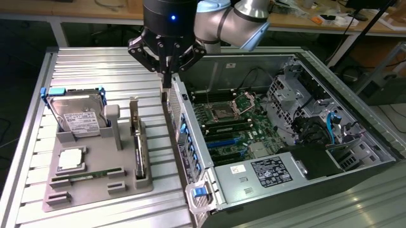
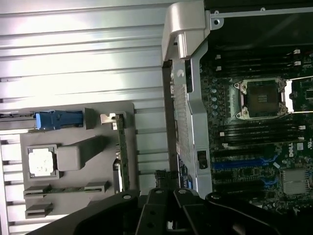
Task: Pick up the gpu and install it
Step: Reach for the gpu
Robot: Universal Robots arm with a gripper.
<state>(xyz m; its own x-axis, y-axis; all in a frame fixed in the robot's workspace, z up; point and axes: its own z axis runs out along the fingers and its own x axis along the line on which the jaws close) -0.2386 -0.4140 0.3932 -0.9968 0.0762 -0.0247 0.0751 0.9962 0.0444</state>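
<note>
Exterior view: one grey robot arm (image 1: 241, 19), one black pincer (image 1: 167, 83), fingers shut tight together, nothing gripped, tips pointing down just above the rear wall of one open black computer case (image 1: 355, 142). One gpu (image 1: 139, 152), a thin flat dark expansion card with a silver end bracket, standing on edge in one grey plastic holder (image 1: 89, 192) on the ribbed aluminium bench (image 1: 95, 66); beside the case, apart from the pincer.

Same holder: one silver boxy hard drive (image 1: 77, 118) with white label and blue frame, one square silver processor (image 1: 70, 159), one long narrow green memory stick (image 1: 85, 175).

Inside the case: one green motherboard (image 1: 235, 123), one bare processor socket (image 1: 228, 113).

Added by the exterior view: one silver power supply (image 1: 273, 171) with black label, plus the drive's label face.

Wrist view: pincer (image 2: 166, 196) near the case wall (image 2: 188, 98). Gpu (image 2: 120, 156) edge-on, a narrow strip; hard drive (image 2: 57, 119) as a blue frame edge; processor (image 2: 40, 162), memory stick (image 2: 66, 188), socket (image 2: 261, 98) straight on. Added here: socket frame seen square.
</note>
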